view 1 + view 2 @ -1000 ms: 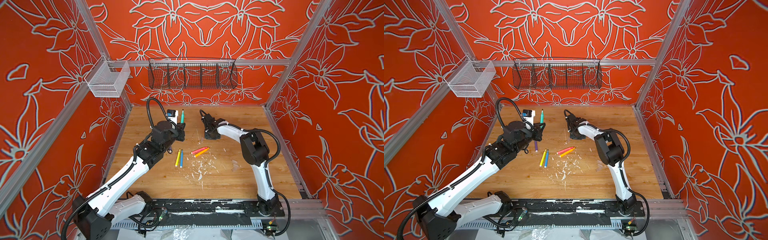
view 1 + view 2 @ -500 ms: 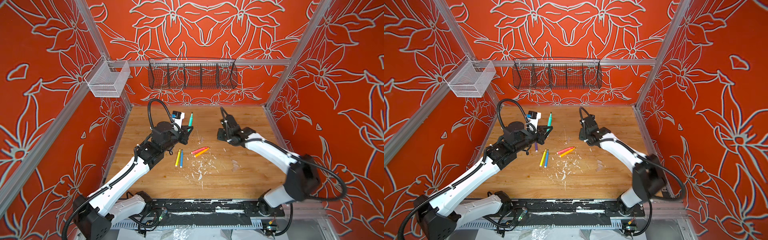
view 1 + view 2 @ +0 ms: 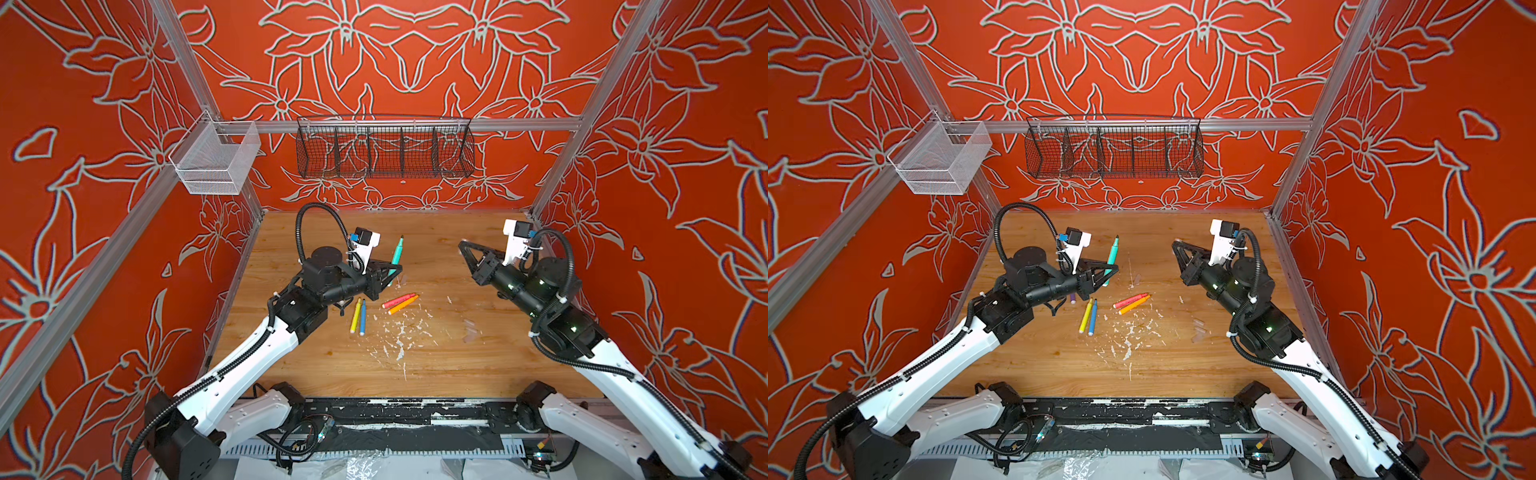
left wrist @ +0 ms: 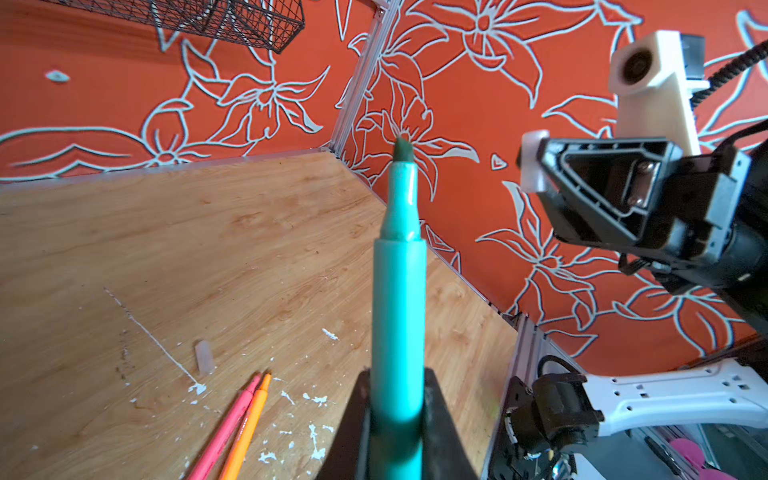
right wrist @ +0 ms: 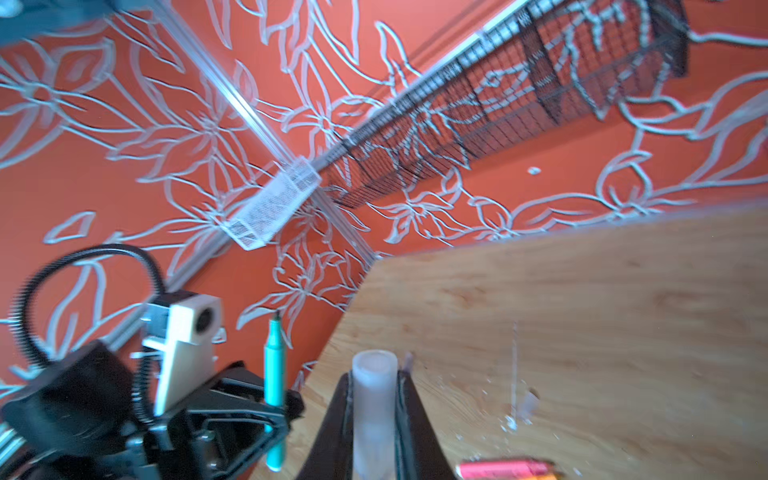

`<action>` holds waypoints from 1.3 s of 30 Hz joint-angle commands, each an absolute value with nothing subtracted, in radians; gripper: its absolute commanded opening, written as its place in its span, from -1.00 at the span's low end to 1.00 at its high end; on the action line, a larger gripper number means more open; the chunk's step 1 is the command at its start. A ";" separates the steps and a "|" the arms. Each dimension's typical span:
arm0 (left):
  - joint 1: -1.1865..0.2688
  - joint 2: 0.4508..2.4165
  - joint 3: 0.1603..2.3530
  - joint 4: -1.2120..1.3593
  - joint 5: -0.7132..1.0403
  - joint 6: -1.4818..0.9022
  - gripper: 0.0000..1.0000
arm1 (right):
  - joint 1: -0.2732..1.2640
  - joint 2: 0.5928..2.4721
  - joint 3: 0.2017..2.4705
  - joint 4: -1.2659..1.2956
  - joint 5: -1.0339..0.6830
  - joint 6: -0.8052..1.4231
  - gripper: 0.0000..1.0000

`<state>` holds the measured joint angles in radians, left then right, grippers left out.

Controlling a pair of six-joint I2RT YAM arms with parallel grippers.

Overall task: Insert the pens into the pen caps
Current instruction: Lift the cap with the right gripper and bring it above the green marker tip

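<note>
The left end effector grips the green pen tip-up, and well apart beyond that tip the right end effector is closed on a clear pen cap: mating seems in hand, calling next for lining the cap's mouth up with the tip.

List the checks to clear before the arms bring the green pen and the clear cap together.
1. Pen hold: left gripper shut on green pen, tip bare: ok.
2. Cap hold: right gripper shut on clear cap: ok.
3. Pen tip and cap on one line: not ok; they are apart and point different ways.
4. Open end of cap facing outward: cannot tell, blurred.
5. Space between the grippers free: ok.
6. Loose yellow pen, blue pen, pink-red pen and orange pen lie on the table, below both grippers: ok.
</note>
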<state>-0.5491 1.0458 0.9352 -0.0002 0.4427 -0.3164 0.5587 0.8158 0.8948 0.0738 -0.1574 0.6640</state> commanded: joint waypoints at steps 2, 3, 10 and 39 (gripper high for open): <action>-0.555 1.015 0.928 0.059 0.503 -0.343 -1.00 | 0.587 0.779 0.807 0.459 -0.280 0.703 -1.00; -0.557 1.015 0.926 0.067 0.516 -0.345 -1.00 | 0.593 0.776 0.779 0.539 -0.285 0.706 -1.00; -0.604 1.015 0.924 0.099 0.565 -0.313 -1.00 | 0.675 0.860 0.797 0.708 -0.282 0.678 -1.00; -0.670 0.995 0.920 0.081 0.498 -0.247 -1.00 | 0.747 1.075 0.876 0.742 -0.230 0.658 -1.00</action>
